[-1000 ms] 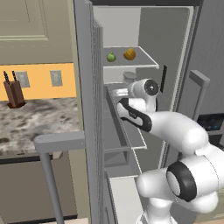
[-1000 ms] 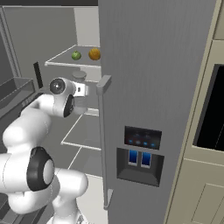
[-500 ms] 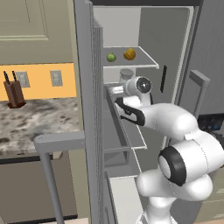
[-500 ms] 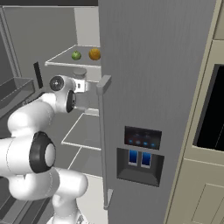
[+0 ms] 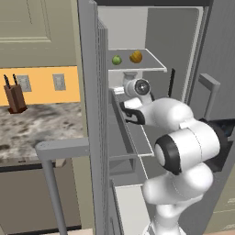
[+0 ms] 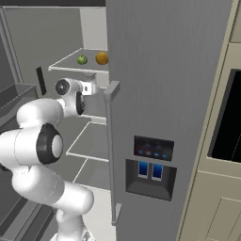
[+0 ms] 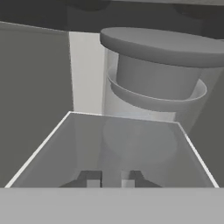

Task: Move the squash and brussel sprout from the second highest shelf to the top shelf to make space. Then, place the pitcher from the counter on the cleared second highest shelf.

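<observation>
Fingers (image 7: 94, 179) nearly together with nothing between them, low centre of the hand view. The pitcher (image 7: 153, 78) stands free ahead of them at upper centre, on the second highest shelf (image 7: 61, 151). Over the last second the hand barely shifted while the elbow swung toward the upper left of the left base view. With squash (image 5: 135, 56) and brussel sprout (image 5: 116, 59) on the top shelf (image 5: 153, 67), the task looks essentially complete; only withdrawal appears left.
</observation>
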